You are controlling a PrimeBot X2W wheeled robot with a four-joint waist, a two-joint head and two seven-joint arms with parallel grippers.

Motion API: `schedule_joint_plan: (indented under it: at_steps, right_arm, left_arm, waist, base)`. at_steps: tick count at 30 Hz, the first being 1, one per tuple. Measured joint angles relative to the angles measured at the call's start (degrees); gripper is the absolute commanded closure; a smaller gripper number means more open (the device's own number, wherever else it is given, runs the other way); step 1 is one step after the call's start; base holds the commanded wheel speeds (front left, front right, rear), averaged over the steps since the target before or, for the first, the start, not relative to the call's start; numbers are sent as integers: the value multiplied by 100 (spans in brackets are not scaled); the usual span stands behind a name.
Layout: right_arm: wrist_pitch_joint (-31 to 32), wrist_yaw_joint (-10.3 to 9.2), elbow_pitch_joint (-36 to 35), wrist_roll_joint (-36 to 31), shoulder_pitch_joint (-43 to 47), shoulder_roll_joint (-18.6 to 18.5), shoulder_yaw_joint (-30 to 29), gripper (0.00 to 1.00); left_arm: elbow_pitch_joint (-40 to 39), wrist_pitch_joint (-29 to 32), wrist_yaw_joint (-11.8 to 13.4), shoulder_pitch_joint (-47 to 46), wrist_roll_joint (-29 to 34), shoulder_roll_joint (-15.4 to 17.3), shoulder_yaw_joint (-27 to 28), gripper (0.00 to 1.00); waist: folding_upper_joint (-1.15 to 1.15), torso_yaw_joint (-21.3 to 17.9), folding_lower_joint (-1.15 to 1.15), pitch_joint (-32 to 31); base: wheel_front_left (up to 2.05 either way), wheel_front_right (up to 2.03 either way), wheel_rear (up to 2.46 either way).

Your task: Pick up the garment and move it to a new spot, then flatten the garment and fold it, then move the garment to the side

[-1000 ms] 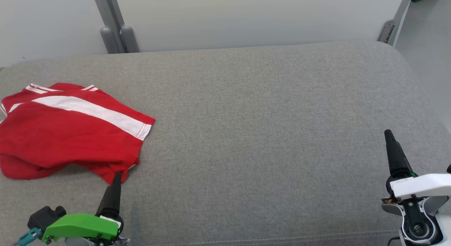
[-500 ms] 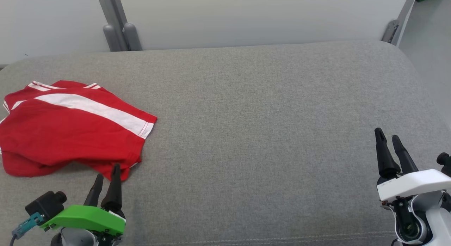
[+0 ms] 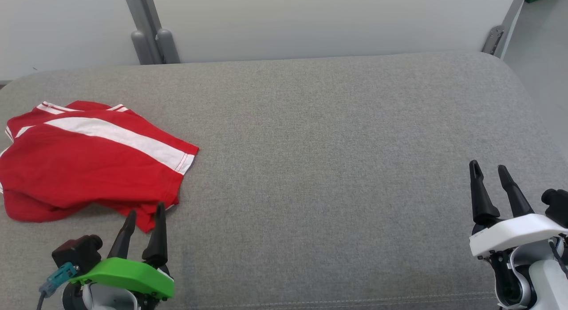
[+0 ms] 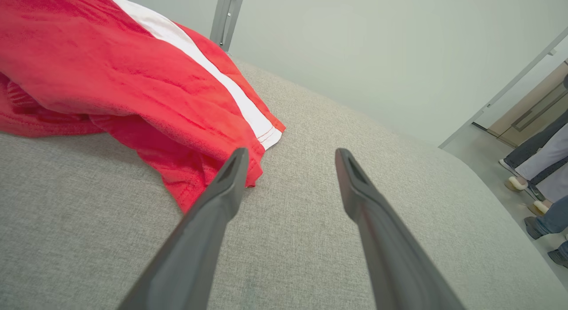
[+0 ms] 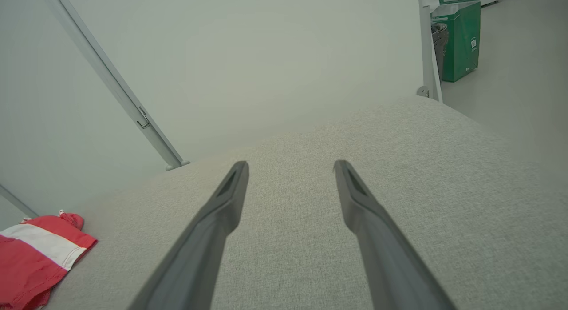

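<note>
A crumpled red garment (image 3: 84,168) with a white stripe lies at the left of the grey cushioned surface (image 3: 333,168). My left gripper (image 3: 145,211) is open just in front of the garment's near hem, its tips at the cloth's edge with nothing between them. In the left wrist view the garment (image 4: 133,79) fills the upper left, and the left gripper (image 4: 288,156) points past its lower corner. My right gripper (image 3: 488,168) stands open far to the right over bare cushion. From the right wrist, the right gripper (image 5: 290,165) is empty, and the garment (image 5: 35,256) is far off at lower left.
A pale wall with grey metal posts (image 3: 148,34) runs behind the cushion. The cushion's rounded right edge (image 3: 523,92) drops to the floor. A green bag (image 5: 459,39) stands on the floor beyond it. People's legs and feet (image 4: 537,168) are off to the side.
Both grippers have turned so that both fingers of each show apart. The left one has edged right and forward toward the garment's hem. The head camera shifted slightly.
</note>
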Motion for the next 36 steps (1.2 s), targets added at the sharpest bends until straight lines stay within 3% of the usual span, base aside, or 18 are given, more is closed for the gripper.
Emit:
schedule_joint_plan:
  at_steps: [27,36]
  right_arm:
    - [-575,-185,-176,-2041,115,-46,-65,0]
    - [-578,-132,-175,-2027,116,12,-232,0]
  left_arm:
    - [-197,-564,-59,119,2359,-89,-144,0]
    - [-168,-564,-130,146,2397,-136,-136,0]
  waist:
    - [0,-37,0,37]
    - [0,-48,0,55]
  base:
    - [0,0,0]
    - [0,0,0]
